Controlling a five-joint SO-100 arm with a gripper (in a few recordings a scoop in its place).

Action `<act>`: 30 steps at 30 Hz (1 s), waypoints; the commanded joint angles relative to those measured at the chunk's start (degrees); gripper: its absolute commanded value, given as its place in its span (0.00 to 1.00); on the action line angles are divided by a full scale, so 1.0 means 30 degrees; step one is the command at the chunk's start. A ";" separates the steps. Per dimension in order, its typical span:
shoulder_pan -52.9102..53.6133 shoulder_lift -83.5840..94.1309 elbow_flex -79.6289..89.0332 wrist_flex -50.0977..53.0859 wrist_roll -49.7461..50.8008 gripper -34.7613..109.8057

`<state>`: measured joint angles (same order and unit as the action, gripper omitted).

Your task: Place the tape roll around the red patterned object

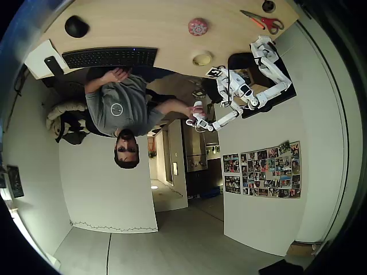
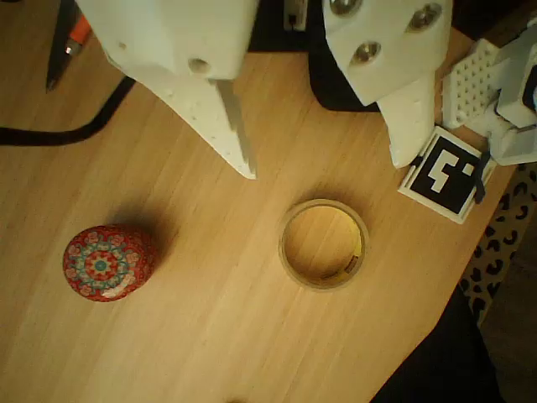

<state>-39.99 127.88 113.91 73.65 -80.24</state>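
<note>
In the wrist view the gripper hangs released, fingers spread and holding nothing, above the wooden table. The tape roll lies flat just below the fingertips, bare wood inside its hole. The red patterned object sits apart at its nine o'clock.

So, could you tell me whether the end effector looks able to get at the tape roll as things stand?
Probably yes: the open end effector hangs just above the tape roll, which lies flat on bare table, apart from the red patterned object.
</note>
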 commanded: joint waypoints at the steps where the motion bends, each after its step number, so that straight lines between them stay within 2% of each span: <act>1: -0.0527 -0.3428 0.1934 -0.6211 -0.0410 0.50; 13: -0.0469 -0.3809 0.1787 -0.6328 -0.0527 0.49; 16: -0.0674 -0.4219 0.2314 -0.7500 -0.0410 0.49; 22: -0.1260 -0.7852 0.1670 -0.9961 0.1406 0.48; 30: -0.1230 -1.2129 -0.0732 -0.9697 0.4131 0.48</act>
<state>-43.68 92.99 114.96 43.15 -69.17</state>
